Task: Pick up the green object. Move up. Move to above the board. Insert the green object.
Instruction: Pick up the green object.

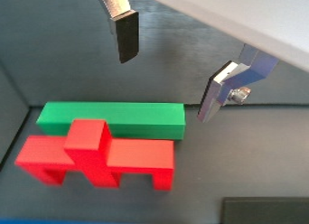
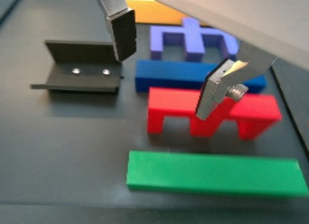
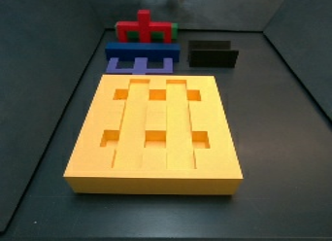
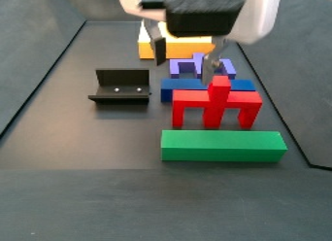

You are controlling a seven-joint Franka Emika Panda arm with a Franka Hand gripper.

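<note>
The green object [image 4: 222, 145] is seen nearest the camera in a side view, lying flat on the dark table [image 4: 78, 138], its long axis running from 9 o'clock to 3 o'clock across the frame. Just behind it, at 12 o'clock, the red cross-shaped block [image 4: 216, 102] stands close to the bar; whether the two touch cannot be told in this view, though in a wrist view the green object [image 1: 112, 119] is shown a little apart from the red block. Next back, the blue plain block [image 4: 195, 87] is seen, with a purple piece [image 4: 197, 65] beyond it. The fixture [image 4: 119, 87] stands at 9 o'clock from the blue block, a small gap away.

The gripper [image 4: 189, 51] is held above one end of the red and green pieces, its jaws parted and grasping nothing; the silver fingers [image 2: 221, 90] are shown in both wrist views with bare air between them. The green object [image 2: 215, 172] lies below and nearer than the jaws, untouched.

Farthest back, the board [image 4: 177, 43] is partly hidden behind the gripper. In a side view the board [image 3: 155, 133] is shown with all six square holes unfilled.
</note>
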